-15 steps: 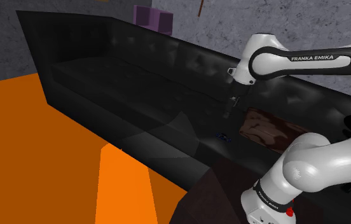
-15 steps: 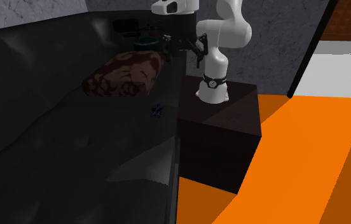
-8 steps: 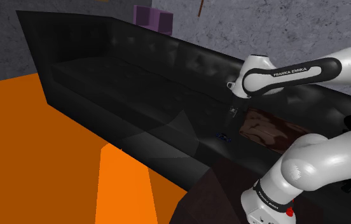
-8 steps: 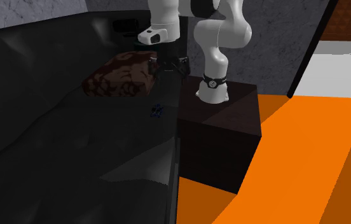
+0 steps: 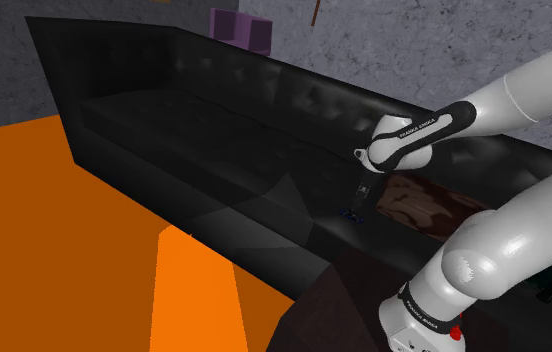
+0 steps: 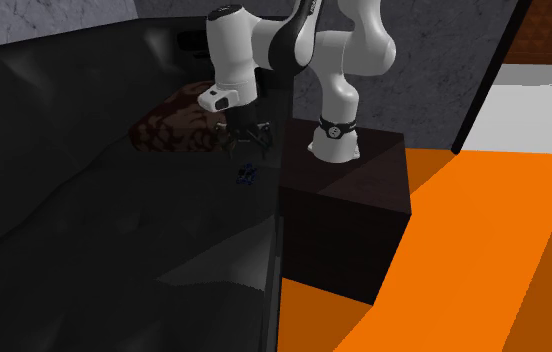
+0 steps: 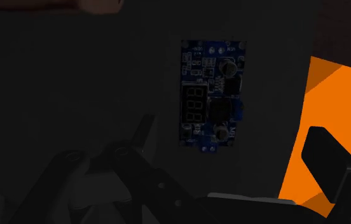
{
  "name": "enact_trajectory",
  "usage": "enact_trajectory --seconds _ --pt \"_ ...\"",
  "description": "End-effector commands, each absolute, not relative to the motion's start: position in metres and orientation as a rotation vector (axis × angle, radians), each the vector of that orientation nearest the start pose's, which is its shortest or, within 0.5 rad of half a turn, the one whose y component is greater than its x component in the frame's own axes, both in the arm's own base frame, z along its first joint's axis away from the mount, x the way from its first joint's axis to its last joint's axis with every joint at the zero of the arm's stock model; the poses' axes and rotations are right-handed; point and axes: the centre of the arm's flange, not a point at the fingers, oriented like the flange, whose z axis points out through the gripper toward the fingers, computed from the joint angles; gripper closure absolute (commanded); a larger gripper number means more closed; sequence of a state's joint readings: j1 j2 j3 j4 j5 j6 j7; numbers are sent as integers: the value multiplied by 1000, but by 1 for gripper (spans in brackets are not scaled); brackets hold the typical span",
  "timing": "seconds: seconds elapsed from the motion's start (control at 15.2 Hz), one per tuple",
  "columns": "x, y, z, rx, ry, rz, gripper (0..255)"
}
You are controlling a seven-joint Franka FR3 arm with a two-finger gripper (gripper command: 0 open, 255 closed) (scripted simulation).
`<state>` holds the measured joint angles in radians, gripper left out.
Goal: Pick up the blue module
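The blue module (image 7: 211, 95) is a small blue circuit board with a dark display and round parts, lying flat on the black sofa seat (image 5: 214, 160). In the shoulder view the module (image 5: 348, 213) is a tiny blue speck near the seat's front edge. It lies close to the stand in the second exterior view (image 6: 248, 173). My gripper (image 5: 362, 190) hangs just above it, pointing down (image 6: 244, 140). In the wrist view the gripper (image 7: 231, 145) is open, its fingers wide apart, and the module lies ahead of the gap, untouched.
A brown patterned cushion (image 6: 189, 120) lies on the seat just behind the module (image 5: 419, 205). The dark stand (image 6: 349, 190) adjoins the sofa's front edge. Orange floor (image 5: 54, 230) lies beyond the seat's front edge. A purple object (image 5: 242, 28) sits behind the sofa back.
The arm has swung down and toward the second exterior view's left, bringing the gripper from higher up to just above the module. The module has not moved.
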<state>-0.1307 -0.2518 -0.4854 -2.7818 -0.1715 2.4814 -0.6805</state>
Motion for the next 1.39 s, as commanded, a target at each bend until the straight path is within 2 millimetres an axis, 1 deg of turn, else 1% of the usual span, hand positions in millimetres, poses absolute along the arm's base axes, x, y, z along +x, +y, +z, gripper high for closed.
enact_trajectory --seconds 0.0,0.4,0.46,0.59,0.66,1.25,1.32 --pt "310 -209 256 -3070 -350 69 0" --pt "310 -209 224 -3070 -350 69 0" --pt "310 -209 221 -3070 -350 69 0" --pt "310 -209 221 -3070 -350 69 0" --pt "310 -209 221 -3070 -350 69 255" --pt "310 -209 221 -3070 -350 69 255" --pt "310 -209 226 -3070 -350 69 255"
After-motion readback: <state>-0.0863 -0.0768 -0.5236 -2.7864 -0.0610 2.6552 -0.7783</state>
